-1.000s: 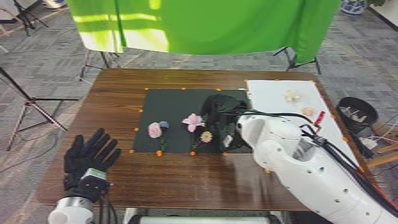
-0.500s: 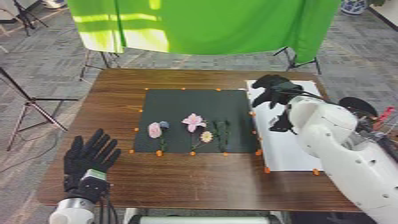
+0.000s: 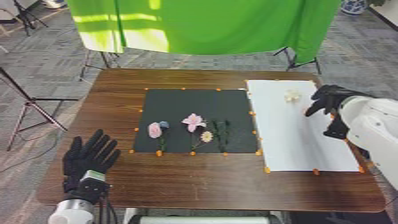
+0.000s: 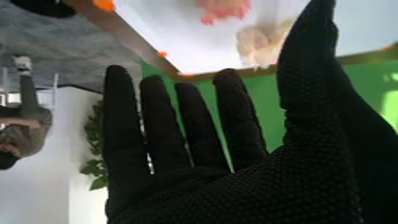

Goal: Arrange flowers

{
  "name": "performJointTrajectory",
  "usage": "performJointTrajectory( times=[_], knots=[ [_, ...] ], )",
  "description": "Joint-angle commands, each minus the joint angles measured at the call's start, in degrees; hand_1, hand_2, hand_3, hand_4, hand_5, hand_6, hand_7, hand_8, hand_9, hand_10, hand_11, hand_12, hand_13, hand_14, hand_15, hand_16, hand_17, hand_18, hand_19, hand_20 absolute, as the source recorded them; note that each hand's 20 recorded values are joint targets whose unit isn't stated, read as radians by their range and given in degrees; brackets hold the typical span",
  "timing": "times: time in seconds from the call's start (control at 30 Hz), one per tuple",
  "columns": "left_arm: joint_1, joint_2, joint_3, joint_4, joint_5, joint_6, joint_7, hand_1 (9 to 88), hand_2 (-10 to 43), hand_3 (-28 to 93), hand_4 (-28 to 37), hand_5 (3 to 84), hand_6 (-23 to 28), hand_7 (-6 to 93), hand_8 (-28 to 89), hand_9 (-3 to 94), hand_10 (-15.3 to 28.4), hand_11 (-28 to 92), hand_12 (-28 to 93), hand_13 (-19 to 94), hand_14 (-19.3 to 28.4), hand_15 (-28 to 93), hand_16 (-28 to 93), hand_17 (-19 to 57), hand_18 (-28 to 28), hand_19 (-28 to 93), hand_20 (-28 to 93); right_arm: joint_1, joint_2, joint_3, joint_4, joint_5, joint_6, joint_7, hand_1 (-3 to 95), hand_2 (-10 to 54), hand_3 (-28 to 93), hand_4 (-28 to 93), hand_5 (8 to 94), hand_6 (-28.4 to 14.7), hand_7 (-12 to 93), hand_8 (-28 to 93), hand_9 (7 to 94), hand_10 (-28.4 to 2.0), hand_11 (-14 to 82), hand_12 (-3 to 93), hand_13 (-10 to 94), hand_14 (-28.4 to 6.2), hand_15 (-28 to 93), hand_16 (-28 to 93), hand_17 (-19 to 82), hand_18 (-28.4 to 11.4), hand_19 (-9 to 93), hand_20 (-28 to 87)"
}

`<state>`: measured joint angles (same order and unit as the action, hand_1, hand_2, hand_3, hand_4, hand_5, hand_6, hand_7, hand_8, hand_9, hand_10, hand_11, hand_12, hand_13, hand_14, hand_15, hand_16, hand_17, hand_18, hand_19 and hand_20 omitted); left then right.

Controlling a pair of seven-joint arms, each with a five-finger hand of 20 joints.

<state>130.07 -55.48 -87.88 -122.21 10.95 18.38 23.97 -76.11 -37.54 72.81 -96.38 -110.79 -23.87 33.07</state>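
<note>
Nearest us, down at seven o'clock, the left arm (image 3: 71,214) runs off the bottom edge, cropped short. Its left robot hand (image 3: 86,159) hovers out at half past eight over the counter (image 3: 187,182), palm up, straight fingers pointing away, spread well apart, nothing in them!

Over at three, the right arm (image 3: 378,122) is sliced by the frame edge, and here's the right robot hand (image 3: 332,100) at two, above the white sheet's (image 3: 311,145) outer edge, blocking that stretch of border. In the right wrist view, this robot hand (image 4: 258,190) has straight fingers, slim gaps between, thumb apart, holding nothing. Past them, a coral flower (image 4: 224,9) is cropped by the frame, and a pale flower (image 4: 256,44) sits partly behind the thumb, its petals blurred.

Mid-counter, the black sheet (image 3: 195,100)! Yellow flower (image 3: 207,136) near six, dark stems (image 3: 222,132) at four, hard to pick out against the black; pink flower (image 3: 155,130) at eight, a dim blue one (image 3: 164,125) touching it, and the lily (image 3: 193,121) at centre. Across on the white sheet, the cream flower (image 3: 292,95) lies near twelve. Farther back, a stand (image 3: 31,101) at ten, and green cloth (image 3: 204,27) hanging at twelve.
</note>
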Motion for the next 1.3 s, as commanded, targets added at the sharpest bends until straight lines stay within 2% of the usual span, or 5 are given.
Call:
performJointTrajectory(
  times=[0.03, 0.63, 1.0, 1.07, 1.3],
  knots=[
    [-0.9, 11.45, 0.22, 1.43, -1.36, -2.54, -4.97, 19.9, 17.7, 68, -28.3, 37.6, 9.9, 10.7, -8, 25.1, 15.7, 23, 5, 17, 16.4, 34, -9, -8.1, 13.8, 32, 7, -0.7, -0.4, -2.5, 2.1, -0.4, 1.1, -1.2, 45.3, -6.8, 72, -28, 42.8, -0.2, 15, -13, 40.0, -11.2, 3.8, 9.5, 37, -8.3, 11, 11, 20, -15.1, 39, 16],
    [-19.7, 23.03, 11.36, 4.12, -0.55, -9.54, -10.64, 20.3, 17.9, 67, -28.3, 36.6, 9.6, 10.5, -8, 22.5, 14.7, 22, 5, 15, 15.1, 32, -9, -8.2, 13.8, 32, 7, -2.1, 0.6, -8.0, 1.5, -5.7, 12.3, -3.2, 63.5, 3.2, 56, -28, 55.8, 3.2, 14, -12, 66.6, -8.4, 10.1, 21.5, 66, -4.2, 20, 33, 29, -12.5, 54, 26],
    [-24.0, 18.37, 15.01, 6.82, 5.77, -10.58, -7.40, 19.4, 18.5, 66, -28.3, 35.4, 9.1, 9.5, -8, 20.4, 13.2, 20, 4, 12, 12.3, 24, -9, -7.5, 12.9, 29, 6, -2.2, 1.3, -9.8, 0.5, -8.6, 25.5, -6.1, 66.8, 2.0, 59, -28, 59.6, 4.2, 14, -11, 79.3, -7.7, 10.7, 37.7, 72, -3.8, 25, 39, 30, -12.5, 56, 27],
    [-24.3, 15.85, 13.67, 7.75, 8.25, -12.91, -10.48, 19.4, 18.4, 66, -28.3, 35.3, 9.0, 9.3, -8, 20.3, 13.3, 20, 4, 12, 12.3, 23, -9, -7.5, 12.9, 29, 6, -2.3, 1.4, -9.1, -0.7, -8.9, 26.3, -6.4, 66.7, 1.4, 59, -28, 59.4, 4.2, 14, -12, 80.1, -7.7, 11.4, 38.8, 73, -3.8, 26, 40, 30, -12.8, 57, 28],
    [-22.3, 12.16, 10.05, 7.90, 11.53, -13.22, -10.46, 19.4, 18.1, 66, -28.3, 34.9, 8.9, 8.2, -7, 19.9, 13.5, 18, 4, 11, 12.5, 21, -8, -7.8, 13.0, 28, 6, 1.3, -0.3, -11.4, -5.4, -9.7, 24.5, -9.9, 67.3, 1.6, 59, -28, 59.2, 4.2, 14, -12, 80.5, -8.0, 12.4, 39.9, 73, -4.0, 27, 40, 29, -12.8, 58, 28]
  ],
)
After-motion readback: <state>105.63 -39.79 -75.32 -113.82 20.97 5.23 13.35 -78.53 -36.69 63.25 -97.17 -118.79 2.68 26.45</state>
